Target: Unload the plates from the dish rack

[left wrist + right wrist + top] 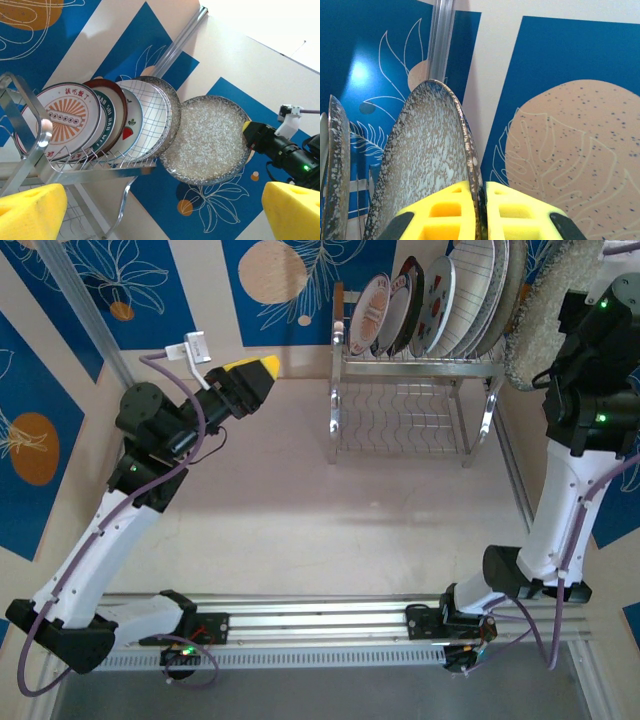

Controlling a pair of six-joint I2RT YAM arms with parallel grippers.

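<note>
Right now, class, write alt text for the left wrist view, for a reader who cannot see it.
The right gripper pinches the rim of a speckled grey plate beside the end of a chrome dish rack. Several patterned plates stand in its slots. The left gripper, open, shows its yellow fingers in the bottom corners.

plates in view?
7. Six stand in the dish rack's upper tier: sunburst, green-rimmed, dark-rimmed, strawberry, plaid, speckle-rimmed. One speckled plate is in the right gripper, beside it. Others may hide behind.
</note>
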